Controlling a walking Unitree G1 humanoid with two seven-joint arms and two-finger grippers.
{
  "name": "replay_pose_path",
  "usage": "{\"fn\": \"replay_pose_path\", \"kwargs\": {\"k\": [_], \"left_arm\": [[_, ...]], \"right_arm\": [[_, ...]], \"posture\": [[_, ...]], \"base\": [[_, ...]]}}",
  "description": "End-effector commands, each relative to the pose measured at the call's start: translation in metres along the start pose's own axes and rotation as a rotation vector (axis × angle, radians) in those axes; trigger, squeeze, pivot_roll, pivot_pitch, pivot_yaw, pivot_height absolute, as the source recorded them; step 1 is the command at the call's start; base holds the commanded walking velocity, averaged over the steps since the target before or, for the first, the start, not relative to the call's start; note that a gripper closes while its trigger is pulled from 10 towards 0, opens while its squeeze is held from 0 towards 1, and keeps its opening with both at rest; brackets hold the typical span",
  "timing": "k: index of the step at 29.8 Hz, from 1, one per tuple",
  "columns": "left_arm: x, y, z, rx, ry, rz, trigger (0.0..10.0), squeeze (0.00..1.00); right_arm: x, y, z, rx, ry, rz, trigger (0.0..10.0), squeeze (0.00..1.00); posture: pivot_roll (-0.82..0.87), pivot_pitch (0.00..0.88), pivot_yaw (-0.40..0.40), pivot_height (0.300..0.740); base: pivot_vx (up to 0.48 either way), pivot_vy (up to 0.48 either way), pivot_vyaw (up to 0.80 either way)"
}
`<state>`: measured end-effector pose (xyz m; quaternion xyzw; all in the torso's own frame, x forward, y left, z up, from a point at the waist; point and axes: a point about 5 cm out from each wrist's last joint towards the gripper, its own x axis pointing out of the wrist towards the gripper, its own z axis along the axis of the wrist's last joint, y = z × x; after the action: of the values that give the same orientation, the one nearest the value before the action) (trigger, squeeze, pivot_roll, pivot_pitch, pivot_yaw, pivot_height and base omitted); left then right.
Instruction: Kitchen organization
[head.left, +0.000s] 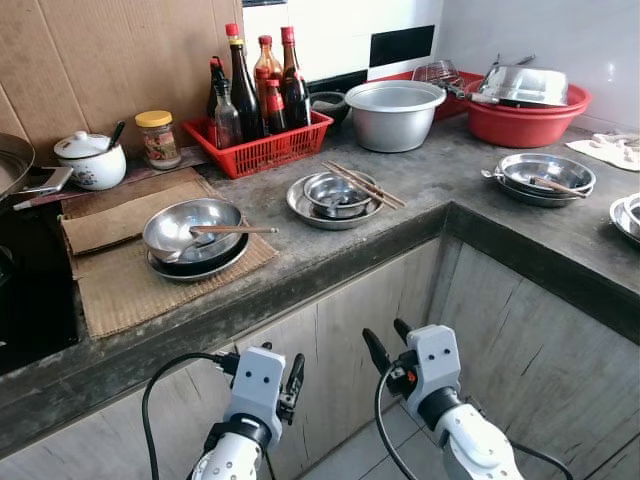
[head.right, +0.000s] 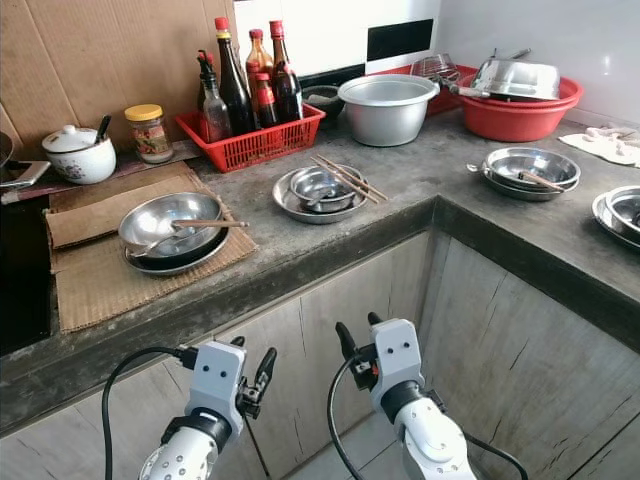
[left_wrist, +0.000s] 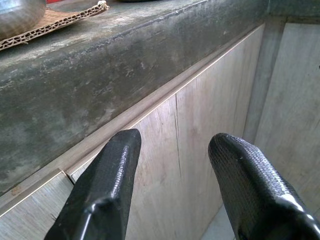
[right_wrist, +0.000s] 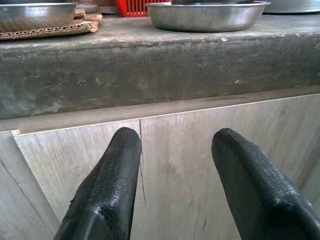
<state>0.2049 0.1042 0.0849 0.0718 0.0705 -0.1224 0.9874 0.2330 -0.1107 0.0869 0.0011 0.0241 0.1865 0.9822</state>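
Both grippers hang below the grey stone counter (head.left: 330, 262), in front of the wooden cabinet doors (head.left: 330, 350). My left gripper (head.left: 265, 362) is open with nothing between its fingers (left_wrist: 112, 170). Beside it, my right gripper (head.left: 388, 340) is open as well, fingers (right_wrist: 117, 165) pointing at the counter's edge. On the counter a steel bowl with a spoon (head.left: 192, 232) rests on a cardboard mat (head.left: 130, 285). A steel plate holding a small bowl and chopsticks (head.left: 335, 195) sits mid-counter. More steel dishes (head.left: 545, 175) lie on the right wing.
A red basket of sauce bottles (head.left: 262, 140), a jar (head.left: 156, 138) and a white lidded pot (head.left: 92, 160) stand at the back. A large metal pot (head.left: 393, 113) and a red basin (head.left: 525, 110) fill the corner. A black stove (head.left: 30, 290) is at the left.
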Motion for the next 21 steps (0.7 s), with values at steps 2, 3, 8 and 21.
{"fn": "replay_pose_path", "kwargs": {"k": [2, 3, 8, 21], "left_arm": [[-0.0002, 0.0013, 0.0043, 0.011, -0.014, 0.008, 10.0, 0.0], [-0.0003, 0.0013, 0.0044, 0.014, -0.014, 0.008, 10.0, 0.0], [-0.0003, 0.0016, 0.0046, 0.03, -0.015, 0.012, 10.0, 0.0], [0.0012, 0.0045, 0.0012, 0.02, 0.011, 0.032, 10.0, 0.0]], "right_arm": [[0.0004, 0.0009, 0.0034, -0.015, -0.019, 0.012, 10.0, 0.0], [0.0002, 0.0017, 0.0038, -0.018, -0.022, 0.018, 10.0, 0.0], [0.0001, 0.0032, 0.0041, -0.023, -0.024, 0.028, 10.0, 0.0], [0.0014, 0.0069, 0.003, -0.015, -0.022, 0.047, 10.0, 0.0]], "posture": [[0.04, 0.0, 0.01, 0.74], [0.04, 0.0, 0.01, 0.74], [0.04, 0.0, 0.009, 0.74], [0.05, 0.0, 0.014, 0.74]], "base": [[0.0, 0.0, 0.0], [0.0, 0.0, 0.8], [0.0, 0.0, 0.8], [0.0, -0.173, 0.8]]}}
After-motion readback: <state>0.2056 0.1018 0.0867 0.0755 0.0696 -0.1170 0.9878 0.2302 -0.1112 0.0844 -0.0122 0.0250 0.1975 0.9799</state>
